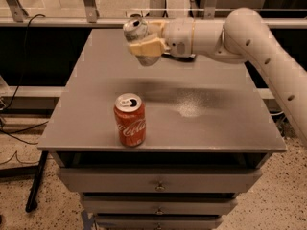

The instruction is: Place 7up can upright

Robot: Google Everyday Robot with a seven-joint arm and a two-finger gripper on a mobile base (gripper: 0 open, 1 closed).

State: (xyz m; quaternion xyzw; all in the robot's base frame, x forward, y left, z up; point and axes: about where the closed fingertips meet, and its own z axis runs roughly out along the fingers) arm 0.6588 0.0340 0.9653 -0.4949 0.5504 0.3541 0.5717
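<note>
end effector pinching 7up can, tilted, aloft over far surface | bring can upright first, lower straight, base flat | keep well apart from Coca-Cola can | release only once seated

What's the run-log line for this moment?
end effector: shut on 7up can, above far half of table | 7up can: airborne, tilted, not yet placed | Coca-Cola can: upright, front left
</note>
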